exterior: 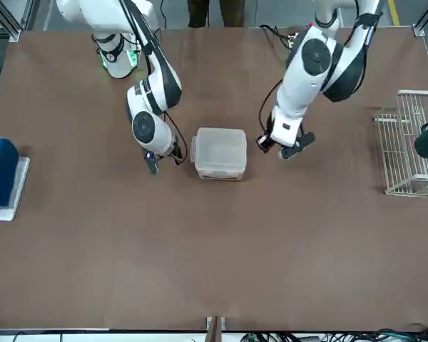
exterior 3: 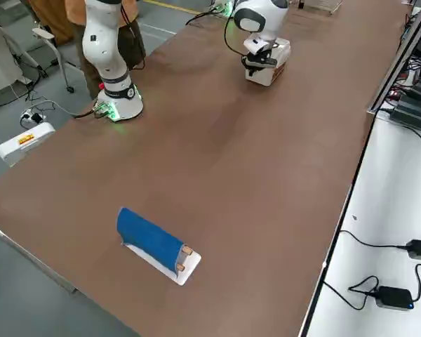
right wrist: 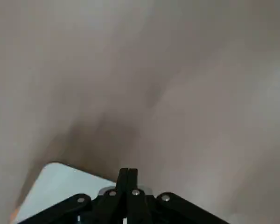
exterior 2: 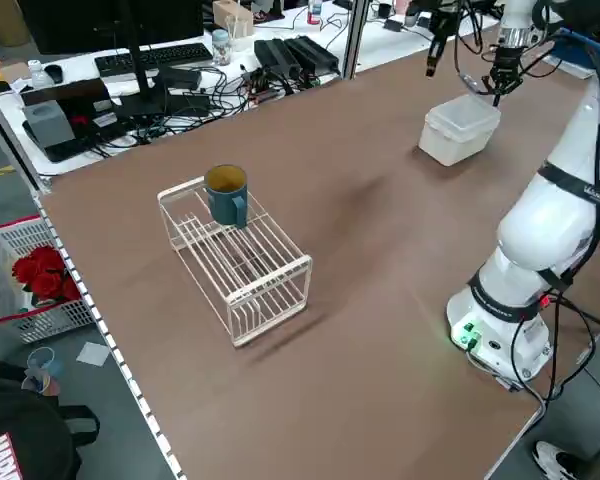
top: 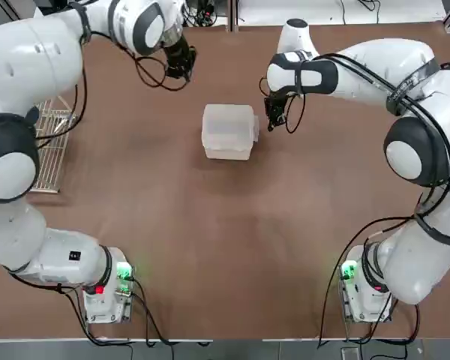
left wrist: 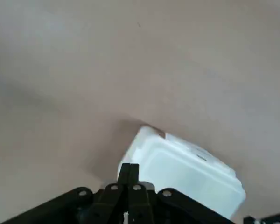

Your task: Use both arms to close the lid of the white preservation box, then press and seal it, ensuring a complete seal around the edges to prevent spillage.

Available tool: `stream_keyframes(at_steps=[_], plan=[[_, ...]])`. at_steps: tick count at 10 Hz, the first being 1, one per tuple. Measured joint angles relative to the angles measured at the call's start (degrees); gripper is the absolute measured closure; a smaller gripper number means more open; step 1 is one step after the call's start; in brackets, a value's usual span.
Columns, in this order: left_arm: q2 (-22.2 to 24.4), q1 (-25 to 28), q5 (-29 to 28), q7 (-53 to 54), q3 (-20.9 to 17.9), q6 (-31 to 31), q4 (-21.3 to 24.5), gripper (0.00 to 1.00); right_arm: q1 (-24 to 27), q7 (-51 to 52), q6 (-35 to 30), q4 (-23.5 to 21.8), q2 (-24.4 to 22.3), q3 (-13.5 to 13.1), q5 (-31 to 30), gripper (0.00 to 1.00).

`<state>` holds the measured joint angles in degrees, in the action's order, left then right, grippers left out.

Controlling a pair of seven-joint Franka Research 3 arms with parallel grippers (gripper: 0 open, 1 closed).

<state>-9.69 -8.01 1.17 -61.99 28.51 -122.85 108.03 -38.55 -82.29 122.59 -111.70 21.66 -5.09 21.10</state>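
Note:
The white preservation box (top: 227, 132) stands mid-table toward the far side, with the lid (exterior: 220, 149) lying flat on top of it. My right gripper (top: 274, 118) hangs just off the box's right side, shut and holding nothing; its fingers (right wrist: 128, 174) are pressed together with a corner of the box (right wrist: 60, 191) beside them. My left gripper (top: 181, 66) is farther from the box, to its far left, also shut and empty. The left wrist view shows its fingers (left wrist: 129, 171) together and the box (left wrist: 182, 170) beyond them. Neither gripper touches the box.
A cream wire rack (top: 51, 150) stands at the table's left edge with a dark blue cup (exterior 2: 226, 192) on it. A blue object on a white base (exterior: 5, 174) lies at the far right. A person stands behind the robot (exterior 3: 77, 14).

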Motion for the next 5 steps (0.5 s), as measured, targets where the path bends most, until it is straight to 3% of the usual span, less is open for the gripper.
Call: stream_keyframes(at_steps=[3,5], plan=[[-8.33,-10.18,-6.52,-11.94,0.2,0.39,-6.04,0.99,-0.32,1.07,0.0,-0.77,-0.31,0.16,1.54,0.97],[-13.16,-14.05,-9.75,-16.36,0.22,0.4,-9.84,0.99,-0.74,1.5,0.64,-1.38,-0.31,0.29,4.75,0.97]])
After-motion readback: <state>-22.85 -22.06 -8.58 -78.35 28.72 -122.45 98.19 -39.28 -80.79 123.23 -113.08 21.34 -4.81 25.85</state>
